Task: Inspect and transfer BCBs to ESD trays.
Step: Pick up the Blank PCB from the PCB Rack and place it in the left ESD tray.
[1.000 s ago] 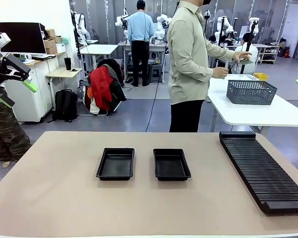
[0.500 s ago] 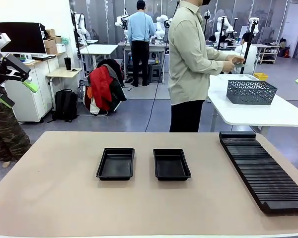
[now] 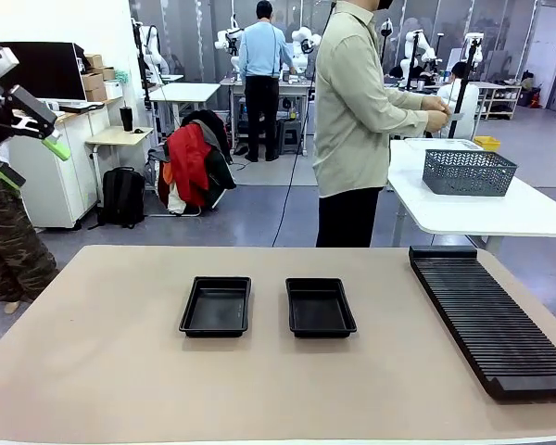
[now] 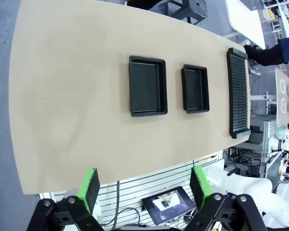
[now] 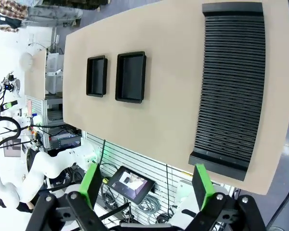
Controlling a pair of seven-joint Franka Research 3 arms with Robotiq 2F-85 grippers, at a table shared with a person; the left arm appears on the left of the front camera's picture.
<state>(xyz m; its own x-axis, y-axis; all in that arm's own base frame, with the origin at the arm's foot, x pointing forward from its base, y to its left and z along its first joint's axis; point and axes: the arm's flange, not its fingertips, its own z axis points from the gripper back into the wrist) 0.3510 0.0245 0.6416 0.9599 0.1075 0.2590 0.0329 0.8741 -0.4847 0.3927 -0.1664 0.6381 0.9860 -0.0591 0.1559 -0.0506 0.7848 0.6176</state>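
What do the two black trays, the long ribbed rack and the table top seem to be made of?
Left tray and right tray: probably moulded plastic, black, slightly glossy; light gleams on their rounded rims. Ribbed rack: likely matt black plastic; its fine even ribs look moulded, though metal is possible. Table top: smooth matt beige, perhaps laminate; no grain shows.

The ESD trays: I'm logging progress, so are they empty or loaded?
Both empty: the left tray and the right tray show bare black floors in the front view.
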